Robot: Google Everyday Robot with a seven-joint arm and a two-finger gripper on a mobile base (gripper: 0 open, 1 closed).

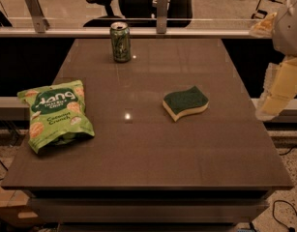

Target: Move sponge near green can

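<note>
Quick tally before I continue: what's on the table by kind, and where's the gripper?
sponge: 1
green can: 1
snack bag: 1
Total: 3
The gripper is by the right edge of the table, apart from the sponge.
</note>
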